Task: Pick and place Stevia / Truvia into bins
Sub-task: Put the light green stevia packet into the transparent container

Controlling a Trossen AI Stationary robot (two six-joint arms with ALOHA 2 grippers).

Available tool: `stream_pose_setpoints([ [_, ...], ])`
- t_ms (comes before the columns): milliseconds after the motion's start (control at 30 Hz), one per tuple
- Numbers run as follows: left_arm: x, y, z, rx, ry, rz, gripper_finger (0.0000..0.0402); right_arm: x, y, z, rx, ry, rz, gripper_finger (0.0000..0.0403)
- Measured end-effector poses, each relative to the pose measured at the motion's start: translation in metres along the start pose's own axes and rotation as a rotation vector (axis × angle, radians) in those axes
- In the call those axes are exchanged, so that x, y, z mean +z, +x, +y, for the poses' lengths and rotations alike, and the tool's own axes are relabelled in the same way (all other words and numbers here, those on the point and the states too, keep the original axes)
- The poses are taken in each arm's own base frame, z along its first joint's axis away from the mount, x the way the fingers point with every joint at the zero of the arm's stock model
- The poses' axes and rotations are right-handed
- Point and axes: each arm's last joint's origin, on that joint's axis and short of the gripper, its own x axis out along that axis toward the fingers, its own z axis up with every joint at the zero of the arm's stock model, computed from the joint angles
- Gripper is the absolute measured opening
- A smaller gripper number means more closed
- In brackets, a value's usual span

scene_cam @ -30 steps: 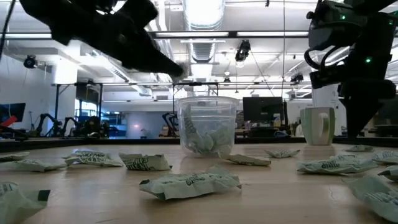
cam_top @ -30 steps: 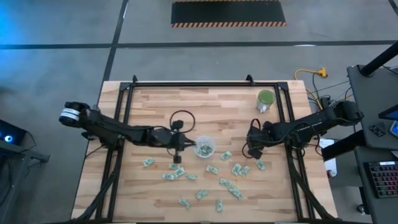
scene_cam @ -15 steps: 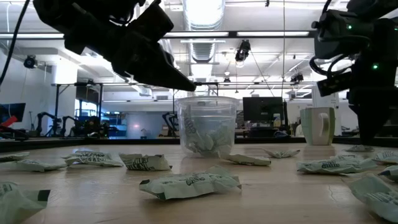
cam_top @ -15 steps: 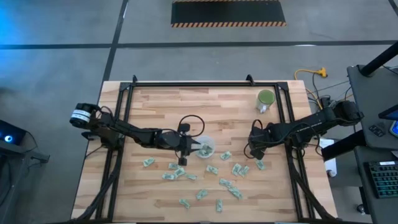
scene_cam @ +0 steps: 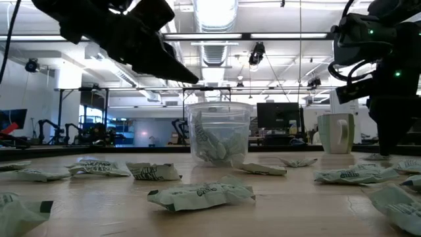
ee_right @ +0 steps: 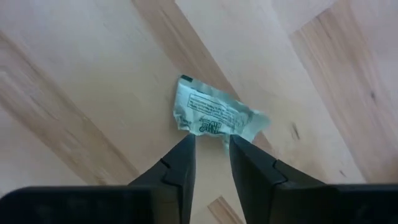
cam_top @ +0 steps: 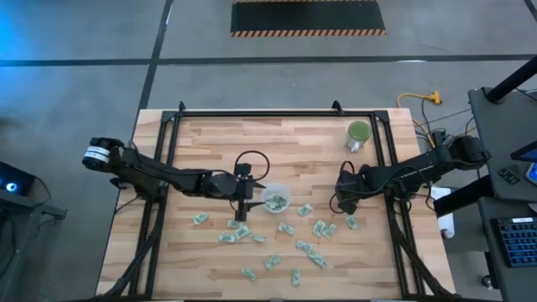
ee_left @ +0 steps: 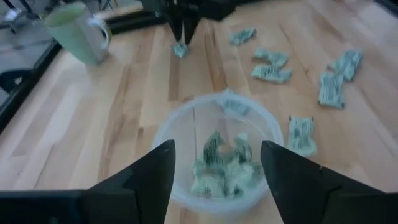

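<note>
Your left gripper [ee_left: 214,180] hangs just above and beside the clear round bin [cam_top: 275,200] near the desk's [cam_top: 210,143] centre; its jaws stand wide apart and hold nothing. The bin already contains several Stevia / Truvia packets [ee_left: 225,163], seen piled at its bottom in the left wrist view and through its wall in the low view [scene_cam: 214,141].

Your right gripper [ee_right: 208,155] points down at the desk to the right of the bin. Its jaws are only narrowly parted, their tips at the near edge of one crumpled packet [ee_right: 214,115] that lies flat on the wood, not yet gripped.

Judged from this layout, the task is partly done: a small share of the packets is in the bin, while many loose packets [cam_top: 312,252] lie scattered across the near half of the desk, to the left, right and front of the bin. Each of these is left for you to pick and drop.

The green mug [cam_top: 358,134] stands at the far right, well apart from the work.
</note>
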Motion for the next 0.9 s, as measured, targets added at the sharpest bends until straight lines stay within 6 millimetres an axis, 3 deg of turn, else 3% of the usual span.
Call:
stream_pose_setpoints([
  [533, 0.007, -0.051, 0.002, -0.03, -0.123, 0.098, 0.0221, -0.003, 0.011, 0.001, 0.057, -0.19, -0.031, 0.001],
  [733, 0.001, -0.057, 0.003, -0.027, -0.138, 0.152, 0.0221, 0.006, 0.005, 0.011, 0.134, -0.222, -0.111, 0.0008],
  [900, -0.008, -0.058, 0.002, -0.017, -0.145, 0.213, 0.0221, 0.016, -0.005, 0.025, 0.249, -0.345, -0.247, 0.0008],
])
